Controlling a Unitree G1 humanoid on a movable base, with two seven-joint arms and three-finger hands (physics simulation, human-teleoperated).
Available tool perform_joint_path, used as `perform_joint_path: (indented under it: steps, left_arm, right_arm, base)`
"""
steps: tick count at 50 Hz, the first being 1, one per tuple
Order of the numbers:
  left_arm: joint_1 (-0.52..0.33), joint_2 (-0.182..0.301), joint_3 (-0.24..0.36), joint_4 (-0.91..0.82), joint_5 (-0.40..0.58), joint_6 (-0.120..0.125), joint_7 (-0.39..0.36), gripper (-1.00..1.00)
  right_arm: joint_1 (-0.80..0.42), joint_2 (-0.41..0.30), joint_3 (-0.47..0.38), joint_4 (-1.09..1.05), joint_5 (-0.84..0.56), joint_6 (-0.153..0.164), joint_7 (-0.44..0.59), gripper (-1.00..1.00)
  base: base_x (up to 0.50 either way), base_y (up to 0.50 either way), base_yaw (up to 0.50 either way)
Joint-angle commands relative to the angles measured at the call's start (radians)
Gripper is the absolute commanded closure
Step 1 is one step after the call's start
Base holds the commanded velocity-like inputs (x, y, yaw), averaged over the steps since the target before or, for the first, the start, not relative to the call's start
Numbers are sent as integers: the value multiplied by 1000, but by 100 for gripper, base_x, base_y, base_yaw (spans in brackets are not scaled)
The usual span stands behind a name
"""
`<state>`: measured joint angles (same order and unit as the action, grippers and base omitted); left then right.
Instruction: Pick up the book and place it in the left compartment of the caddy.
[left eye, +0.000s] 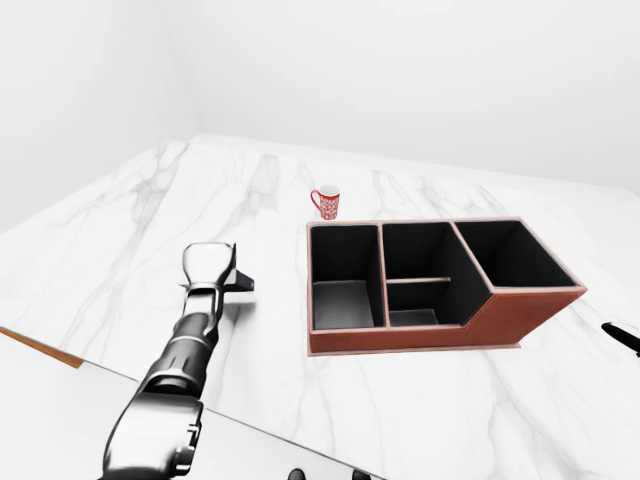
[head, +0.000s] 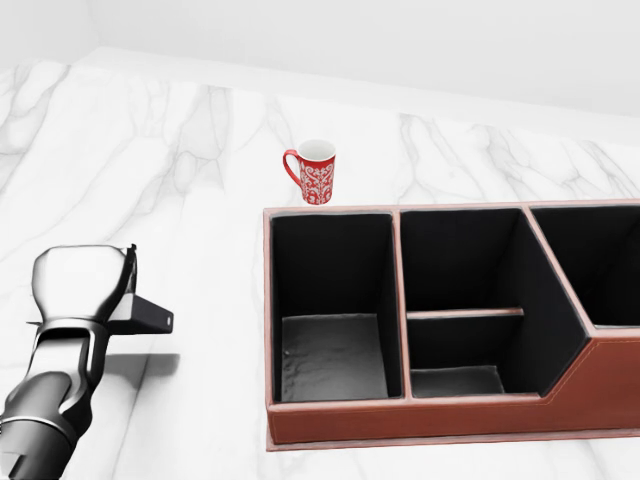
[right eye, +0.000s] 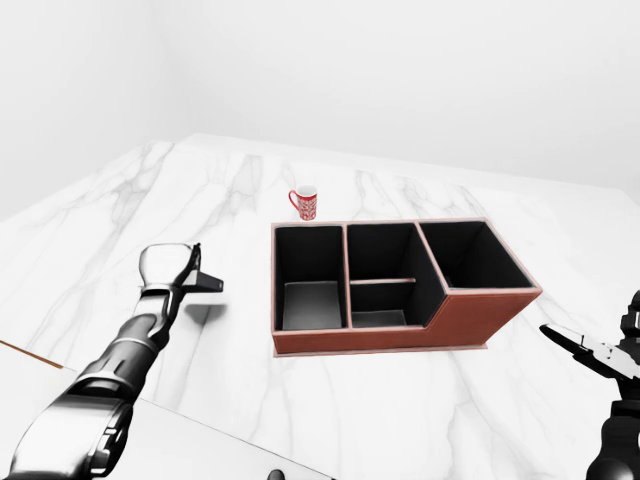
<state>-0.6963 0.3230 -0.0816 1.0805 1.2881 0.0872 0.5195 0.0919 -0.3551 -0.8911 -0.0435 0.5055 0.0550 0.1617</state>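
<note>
Out over the white marble worktop (head: 180, 180), the left hand (head: 95, 290) hovers at the left of the head view, its pale shell raised above a soft shadow. One dark finger (head: 150, 315) juts sideways toward the caddy; whether the fingers are spread or closed I cannot tell, and nothing shows between them. The right hand (right eye: 590, 352) peeks in at the right edge of the right-eye view, its fingers parted and gripping nothing. To the right of the left hand and apart from it sits the brown caddy (head: 420, 418) with black-lined compartments; the left compartment (head: 330, 350) shows only its grey floor. Just beyond the caddy's far rim stands a red patterned mug (head: 315, 172), upright. No view shows the book.
</note>
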Motion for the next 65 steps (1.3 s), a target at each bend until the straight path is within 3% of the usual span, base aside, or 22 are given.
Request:
perform_joint_path:
  steps: [1, 10, 11, 14, 16, 30, 36, 39, 41, 47, 53, 65]
  left_arm:
    - [109, -26, 13, -432, 198, 0, -44, 100]
    - [117, -42, 48, -449, 238, 0, -56, 100]
    - [137, -49, 30, -628, 285, 0, -189, 100]
    - [145, -61, 50, -653, 312, 0, -206, 100]
    - [132, -82, 55, -723, 357, 0, -281, 100]
    - [113, -112, 94, -911, 459, 0, -448, 100]
    - [113, -119, 99, -940, 463, 0, -466, 100]
    - [125, -130, 93, -1003, 470, 0, -504, 100]
    - [146, -145, 81, -1088, 501, 0, -549, 100]
    - [151, -174, 84, -1244, 539, 0, -643, 100]
    - [148, -203, 71, -1293, 563, 0, -678, 100]
    - [215, -261, 47, -1587, 606, 0, -823, 100]
  right_arm:
    - [-1, 0, -1, -4, 0, 4, 1, -100]
    - [-1, 0, -1, -3, 1, 4, 1, -100]
    - [4, 5, 0, -17, 2, 7, 2, -100]
    - [4, 6, -1, -19, 0, 9, 3, -100]
    - [-1, 5, 3, -4, -7, -1, 4, -100]
    - [0, 5, 7, 3, -6, -10, 7, -100]
    - [1, 5, 6, -2, -5, -5, 5, -100]
    - [4, 6, 3, -17, -4, 5, 3, -100]
    - [-2, 8, 3, -1, -12, -10, 0, -100]
    - [2, 7, 3, -8, -10, -6, -5, -100]
    - [-1, 9, 5, 3, -11, -16, -1, -100]
    - [5, 8, -2, -16, -2, 9, 0, -100]
  base:
    - [0, 0, 0]
    - [0, 0, 0]
    - [0, 0, 0]
    - [0, 0, 0]
    - [0, 0, 0]
    - [0, 0, 0]
    - [0, 0, 0]
    - [0, 0, 0]
    - [0, 0, 0]
    - [0, 0, 0]
    - [0, 0, 0]
    - [0, 0, 0]
